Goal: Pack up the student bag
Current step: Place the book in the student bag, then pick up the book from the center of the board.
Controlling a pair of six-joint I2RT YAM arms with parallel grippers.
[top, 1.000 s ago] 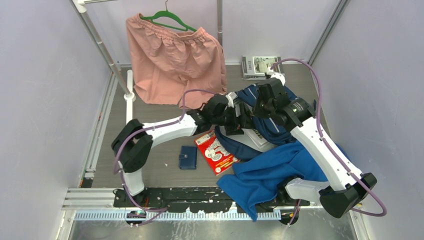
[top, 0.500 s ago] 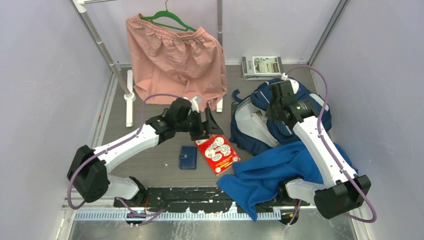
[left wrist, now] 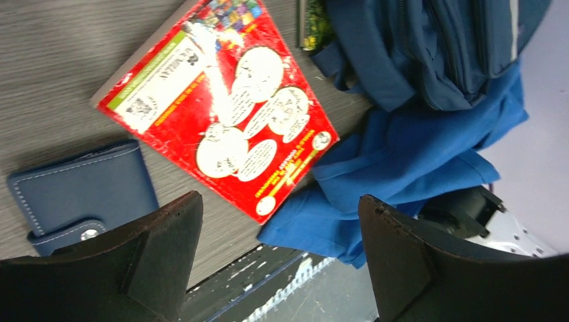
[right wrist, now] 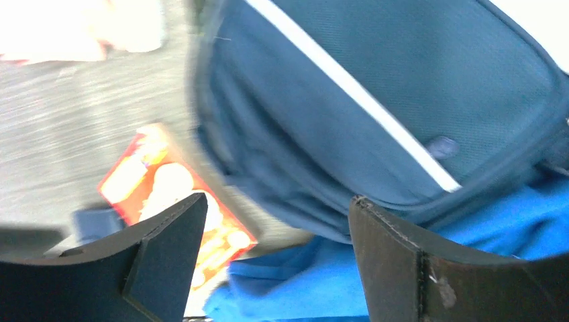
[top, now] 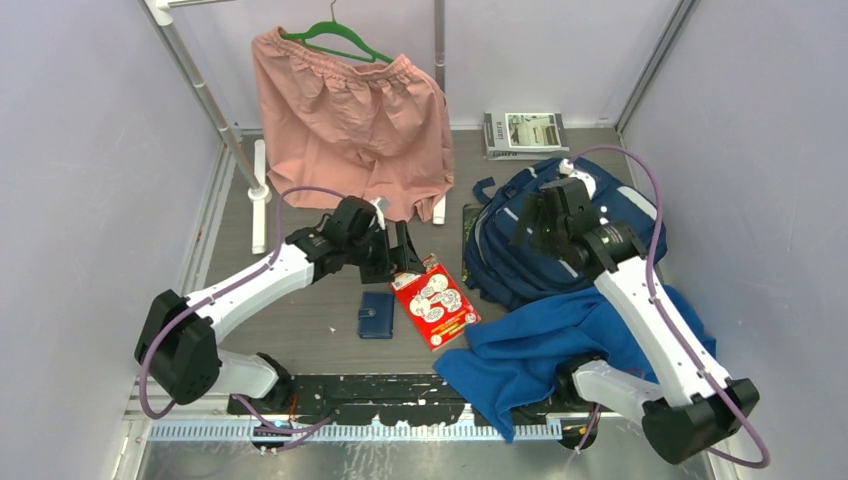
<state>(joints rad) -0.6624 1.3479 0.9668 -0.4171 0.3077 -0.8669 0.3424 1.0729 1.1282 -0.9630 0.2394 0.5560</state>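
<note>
The left tool gapes wide and empty over a red book on the worktop. The right tool, likewise wide and empty, has the student bag directly beneath.

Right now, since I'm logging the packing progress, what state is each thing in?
Navy striped fabric backpack: slumped on grey table, zip state unclear.
Royal-blue soft cloth: crumpled against the backpack's near side.
Red glossy book: flat on table, outside backpack.
Small navy wallet: closed, flat on table.
Pink shorts: hanging on green hanger.
Left gripper: open, empty.
Right gripper: open, empty.
</note>
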